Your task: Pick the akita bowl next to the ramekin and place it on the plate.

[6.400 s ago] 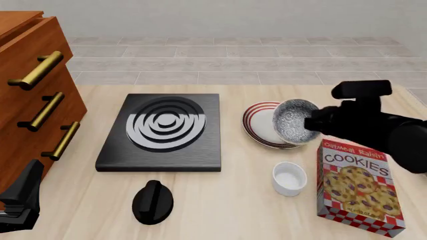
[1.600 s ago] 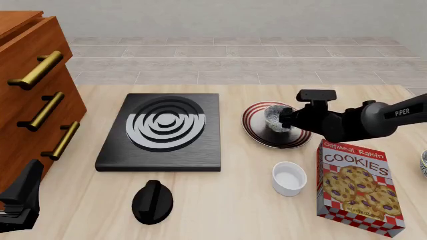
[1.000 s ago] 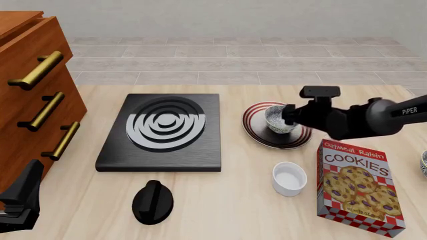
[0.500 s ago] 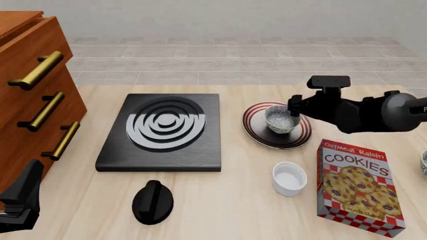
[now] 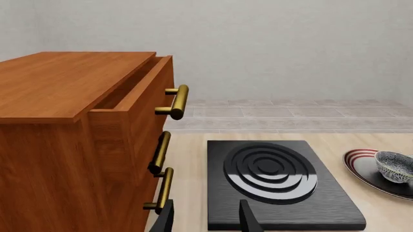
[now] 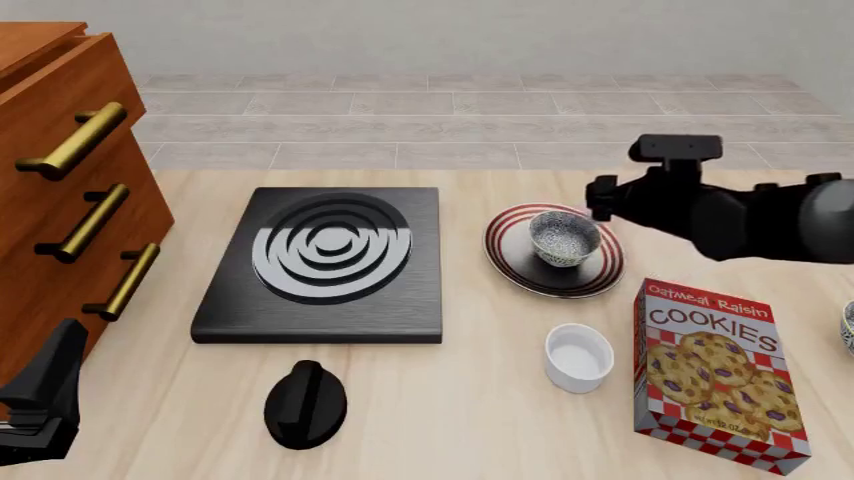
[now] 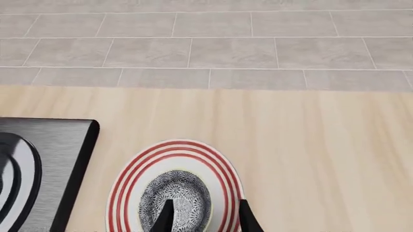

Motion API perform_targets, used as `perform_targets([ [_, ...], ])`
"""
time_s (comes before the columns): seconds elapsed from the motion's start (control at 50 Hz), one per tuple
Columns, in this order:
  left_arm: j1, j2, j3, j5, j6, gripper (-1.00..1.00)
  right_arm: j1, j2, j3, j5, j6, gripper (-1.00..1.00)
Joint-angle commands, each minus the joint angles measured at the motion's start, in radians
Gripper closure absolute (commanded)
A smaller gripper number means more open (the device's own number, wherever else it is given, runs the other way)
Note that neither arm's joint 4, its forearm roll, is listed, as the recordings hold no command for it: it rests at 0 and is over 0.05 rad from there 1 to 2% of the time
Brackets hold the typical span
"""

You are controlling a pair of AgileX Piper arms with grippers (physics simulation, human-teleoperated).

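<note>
The speckled akita bowl (image 6: 565,238) stands upright in the middle of the red-ringed plate (image 6: 501,236). My right gripper (image 6: 598,200) hovers just right of and above the bowl, open and holding nothing. In the right wrist view its fingertips (image 7: 165,217) frame the bowl (image 7: 181,200) on the plate (image 7: 129,183) from above, without touching. The white ramekin (image 6: 579,357) sits nearer, in front of the plate. My left gripper (image 6: 54,370) rests open at the near left corner. The left wrist view catches the bowl (image 5: 393,166) and plate (image 5: 361,164) far off.
A black stove (image 6: 327,262) with white rings lies left of the plate, its black knob (image 6: 306,402) in front. A wooden drawer cabinet (image 6: 67,190) with brass handles fills the left. A cookies box (image 6: 721,375) lies right of the ramekin. Another speckled bowl (image 6: 846,325) peeks in at the right edge.
My right gripper set the bowl down on the plate, let go, and has drawn back up and to the right. The left arm has not moved.
</note>
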Motion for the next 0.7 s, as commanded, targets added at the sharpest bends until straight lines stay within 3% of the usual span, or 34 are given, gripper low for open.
perform_targets([
  [0.02, 0.000, 0.000, 0.000, 0.000, 0.000, -1.00, -0.006, -0.038, 0.014, 0.010, 0.002, -1.00],
  [0.7, 0.000, 0.000, 0.000, 0.000, 0.000, -1.00, -0.009, -0.168, 0.069, 0.039, 0.020, -1.00],
])
